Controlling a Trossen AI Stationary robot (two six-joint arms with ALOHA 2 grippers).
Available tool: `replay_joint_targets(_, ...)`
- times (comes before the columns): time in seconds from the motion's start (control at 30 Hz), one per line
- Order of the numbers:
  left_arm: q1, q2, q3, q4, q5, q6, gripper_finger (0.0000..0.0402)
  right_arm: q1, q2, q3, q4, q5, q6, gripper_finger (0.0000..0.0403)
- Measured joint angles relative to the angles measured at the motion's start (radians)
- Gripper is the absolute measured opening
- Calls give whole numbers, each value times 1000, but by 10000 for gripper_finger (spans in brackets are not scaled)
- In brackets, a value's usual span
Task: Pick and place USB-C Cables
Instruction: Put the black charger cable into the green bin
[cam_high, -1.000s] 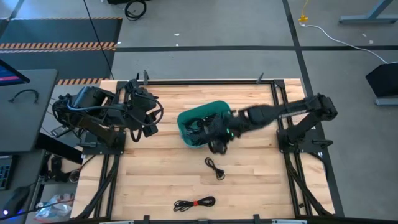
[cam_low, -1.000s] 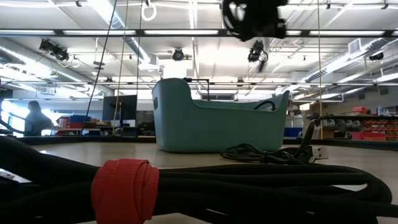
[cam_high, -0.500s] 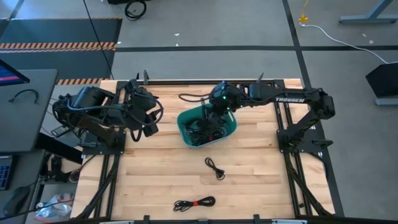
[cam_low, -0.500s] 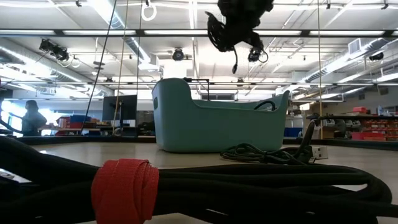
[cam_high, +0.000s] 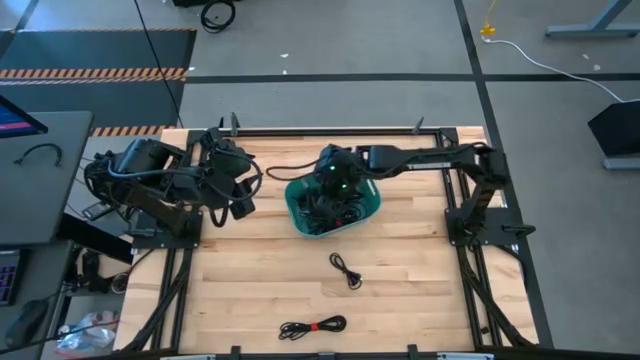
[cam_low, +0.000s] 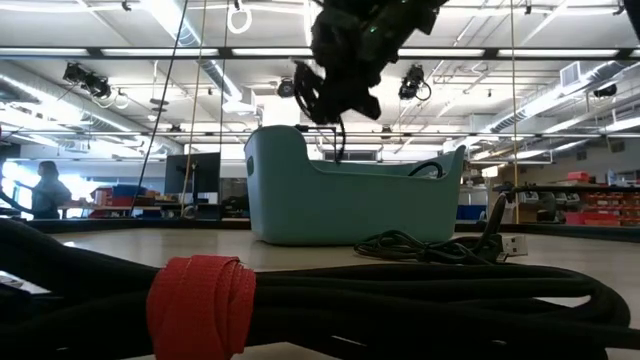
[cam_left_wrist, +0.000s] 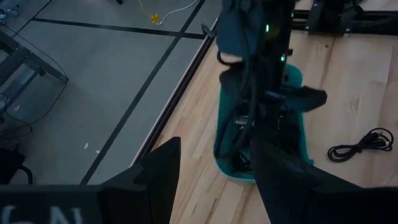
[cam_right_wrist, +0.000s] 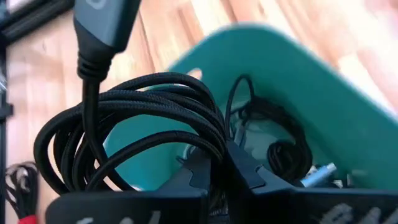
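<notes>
A teal basket (cam_high: 332, 206) stands mid-table with several black USB-C cables (cam_right_wrist: 280, 149) lying inside. My right gripper (cam_high: 333, 183) hovers over it, shut on a coiled black cable (cam_right_wrist: 137, 124); in the low view the gripper (cam_low: 338, 70) is above the basket (cam_low: 350, 200). One loose cable (cam_high: 346, 270) lies on the wood near the basket. A red-tied cable (cam_high: 313, 327) rests by the table's near edge. My left gripper (cam_left_wrist: 214, 180) waits open at the table's left (cam_high: 232, 180). My right gripper holds the coiled cable by several strands of its loop (cam_right_wrist: 208, 140), pinched between the two fingers (cam_right_wrist: 249, 175), coming from above. The coil is lifted clear. One connector end (cam_right_wrist: 102, 25) sticks out, and a tail (cam_low: 341, 135) hangs above the basket's rim.
A black frame rail (cam_high: 330, 131) runs along the table's far edge. The arm bases (cam_high: 480, 215) stand at both sides. Bare wood (cam_high: 250, 280) lies between the basket and the near edge. The red-tied cable (cam_low: 195, 305) fills the low view's foreground, and a person (cam_low: 45, 190) is far behind.
My right gripper, still shut on the coiled cable, has swung from the basket's near right side a little to the left and toward the table's far edge. It has then come down over the basket, turning as it went. The cable has travelled with it, lifted clear.
</notes>
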Motion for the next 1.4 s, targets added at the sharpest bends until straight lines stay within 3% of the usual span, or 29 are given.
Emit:
replay_joint_targets(0.3, 0, 0, 0, 0, 0, 1, 199, 0, 146, 112, -15, 8, -35, 22)
replay_joint_targets(0.6, 0, 0, 0, 0, 0, 1, 199, 11, 319, 298, -328, 131, -112, 22)
replay_joint_targets(0.73, 0, 0, 0, 0, 0, 1, 199, 13, 369, 339, -379, 140, -129, 22)
replay_joint_targets(1.0, 0, 0, 0, 0, 0, -1, 199, 11, 386, 344, -376, 229, -131, 22)
replay_joint_targets(1.4, 0, 0, 0, 1, 0, -15, 199, -4, 386, 344, -377, 263, -134, 22)
